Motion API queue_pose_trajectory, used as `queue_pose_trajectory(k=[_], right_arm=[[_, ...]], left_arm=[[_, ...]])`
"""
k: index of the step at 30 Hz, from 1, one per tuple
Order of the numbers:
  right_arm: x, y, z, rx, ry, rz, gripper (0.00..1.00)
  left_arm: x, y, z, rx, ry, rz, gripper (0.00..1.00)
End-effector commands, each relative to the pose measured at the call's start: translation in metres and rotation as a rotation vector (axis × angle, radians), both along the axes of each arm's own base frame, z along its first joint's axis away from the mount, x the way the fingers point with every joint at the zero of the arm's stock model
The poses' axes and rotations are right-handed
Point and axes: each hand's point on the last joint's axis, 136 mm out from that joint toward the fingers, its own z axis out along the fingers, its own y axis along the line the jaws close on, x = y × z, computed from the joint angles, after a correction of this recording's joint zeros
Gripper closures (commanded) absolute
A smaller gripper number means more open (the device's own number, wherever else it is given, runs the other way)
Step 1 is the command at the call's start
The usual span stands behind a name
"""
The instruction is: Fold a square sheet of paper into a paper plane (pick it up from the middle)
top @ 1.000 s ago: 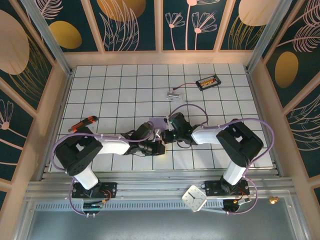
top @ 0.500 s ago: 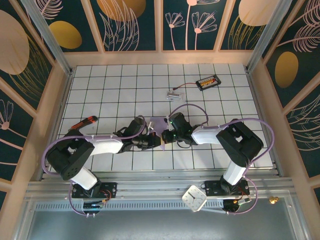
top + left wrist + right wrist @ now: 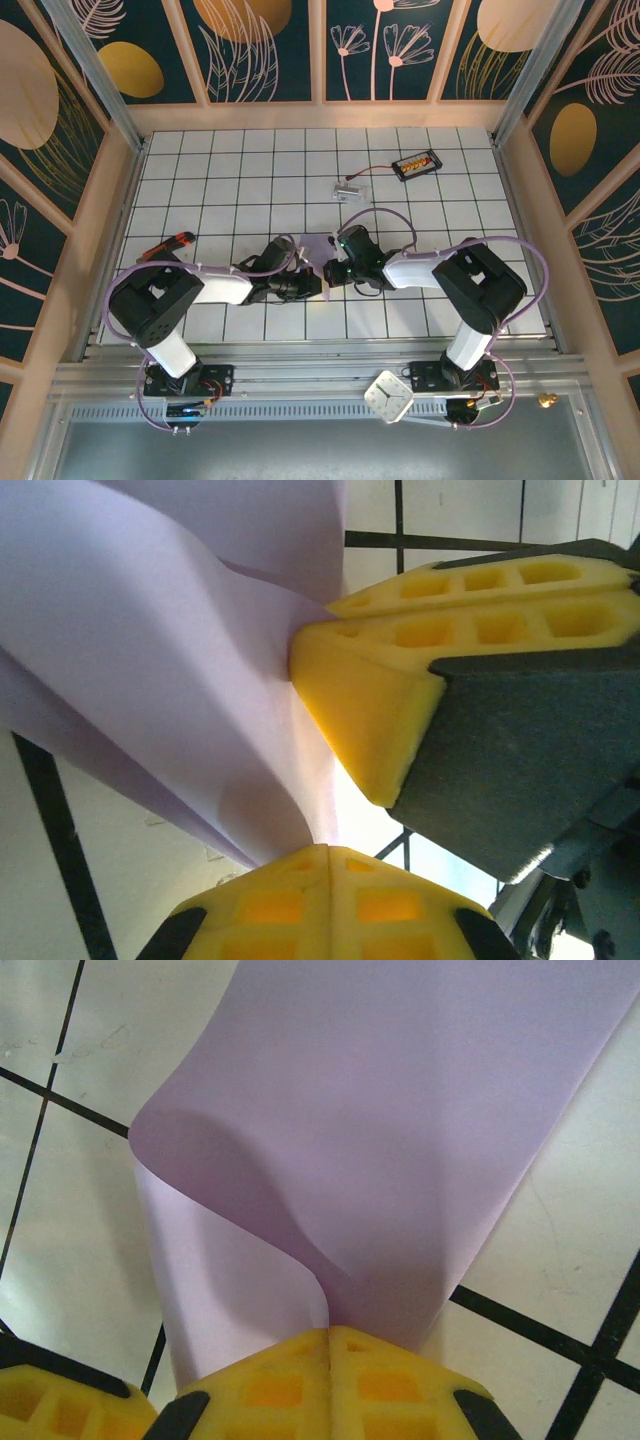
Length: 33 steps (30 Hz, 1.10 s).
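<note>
The square sheet of paper (image 3: 380, 1110) is curling over on itself in a soft loop, sitting mid-table just over the white tiles. The right gripper (image 3: 330, 1342) is pinching one end, its yellow pads pressing together on the lavender fold. The left gripper (image 3: 325, 858) is gripping the sheet likewise, pads tight together, with the right gripper's fingers (image 3: 380, 710) just beside. From above, the two are meeting nose to nose over the table (image 3: 240, 170); the paper is mostly hidden there, so its shape is hard to tell. A red-and-black tool (image 3: 165, 247) is lying well apart, to the left.
</note>
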Motion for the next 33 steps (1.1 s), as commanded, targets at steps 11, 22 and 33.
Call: queue_pose_trajectory(k=[11,22,33], right_arm=[[-0.018,-0.031,-0.04,-0.148,0.096,-0.023,1.0],[-0.02,-0.032,-0.043,-0.147,0.108,-0.033,1.0],[-0.023,-0.034,-0.045,-0.144,0.118,-0.044,1.0]], left_arm=[[-0.009,0.016,-0.032,0.153,0.043,-0.055,1.0],[-0.022,-0.003,-0.018,0.058,0.051,-0.087,1.0],[-0.033,-0.012,-0.015,0.014,0.061,-0.1,1.0]])
